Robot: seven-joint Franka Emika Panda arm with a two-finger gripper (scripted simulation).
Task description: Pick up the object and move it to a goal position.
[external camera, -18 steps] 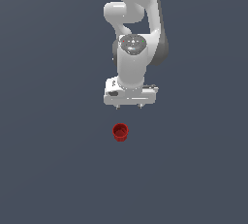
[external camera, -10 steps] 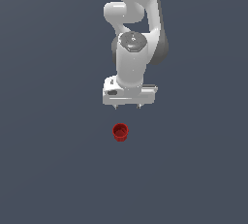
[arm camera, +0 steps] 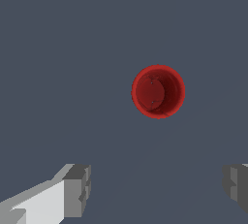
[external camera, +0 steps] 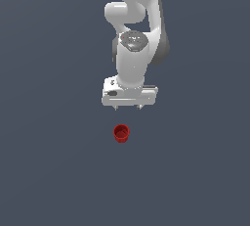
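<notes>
The object, a small dark-red round cup (external camera: 121,133) with a hollow top, stands upright on the grey floor. In the wrist view the cup (arm camera: 158,91) is seen from above, its hollow inside showing. My white gripper (external camera: 128,107) hangs above the floor, behind the cup in the exterior view, with a clear gap between them. It is open and empty. In the wrist view the gripper (arm camera: 157,189) shows two grey fingertips (arm camera: 77,190) set wide apart, and the cup lies outside the gap between them.
The flat dark grey floor (external camera: 53,171) spreads all round the cup. The white arm (external camera: 136,29) rises behind the gripper.
The gripper has shifted slightly to the left in the exterior view and come a little nearer to the cup. The cup has not moved.
</notes>
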